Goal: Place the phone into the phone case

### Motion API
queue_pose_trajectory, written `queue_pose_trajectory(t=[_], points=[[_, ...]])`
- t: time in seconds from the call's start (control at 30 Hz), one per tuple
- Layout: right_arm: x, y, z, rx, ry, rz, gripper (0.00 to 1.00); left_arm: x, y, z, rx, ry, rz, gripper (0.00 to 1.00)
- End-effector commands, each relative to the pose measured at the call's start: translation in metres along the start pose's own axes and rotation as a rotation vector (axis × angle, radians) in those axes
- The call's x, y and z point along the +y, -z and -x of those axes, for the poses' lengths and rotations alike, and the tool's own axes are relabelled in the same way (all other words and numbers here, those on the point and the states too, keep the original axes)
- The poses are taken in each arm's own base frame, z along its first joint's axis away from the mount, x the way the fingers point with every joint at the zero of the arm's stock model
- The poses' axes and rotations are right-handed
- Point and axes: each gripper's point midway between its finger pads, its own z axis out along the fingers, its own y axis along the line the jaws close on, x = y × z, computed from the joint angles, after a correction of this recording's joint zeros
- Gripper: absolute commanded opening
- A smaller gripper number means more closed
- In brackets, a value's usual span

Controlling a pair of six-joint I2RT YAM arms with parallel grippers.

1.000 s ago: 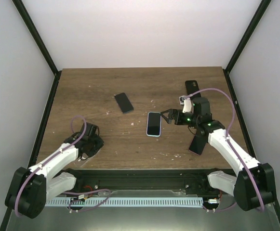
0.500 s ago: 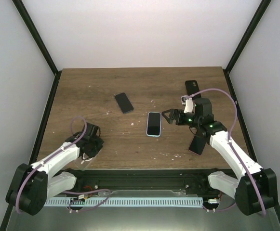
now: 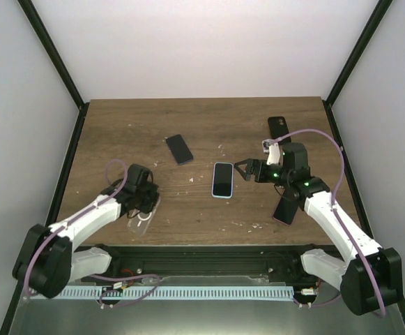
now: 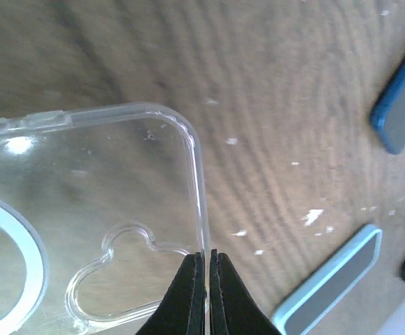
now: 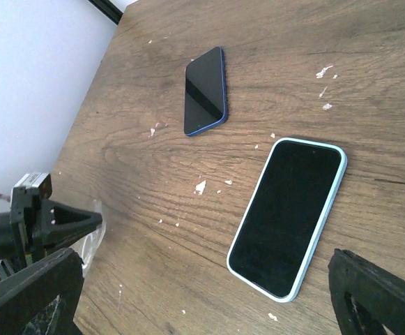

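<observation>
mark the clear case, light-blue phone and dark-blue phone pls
clear case [image 4: 111,174], left wrist view, transparent back panel.
light-blue phone [image 5: 287,216], right wrist view, middle of screen.
dark-blue phone [image 5: 205,91], right wrist view, middle of screen.

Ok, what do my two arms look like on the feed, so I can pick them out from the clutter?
They match. The left arm and the right arm have white links, black joints and black wrists. A purple cable loops along each. Small green lights glow on the right wrist. The left gripper has black, tapering fingers.
</observation>
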Motion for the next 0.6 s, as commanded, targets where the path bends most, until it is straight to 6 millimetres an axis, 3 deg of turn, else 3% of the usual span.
queue_pose_trajectory(t=[0.0, 0.27, 0.4, 0.57], points=[[0.002, 0.006, -0.002, 0.002, -0.019, 0.005, 0.97, -0.055, -0.012, -0.011, 0.031, 0.114, -0.103, 0.00], [-0.017, 0.008, -0.012, -0.031, -0.125, -0.075, 0.88, -0.094, -0.051, -0.045, 0.077, 0.256, -0.111, 0.00], [-0.026, 0.009, -0.019, -0.010, -0.149, -0.121, 0.92, -0.106, -0.066, -0.052, 0.094, 0.283, -0.127, 0.00], [-0.043, 0.015, -0.020, -0.004, -0.211, -0.243, 0.94, -0.119, -0.061, -0.052, 0.093, 0.197, -0.149, 0.38]])
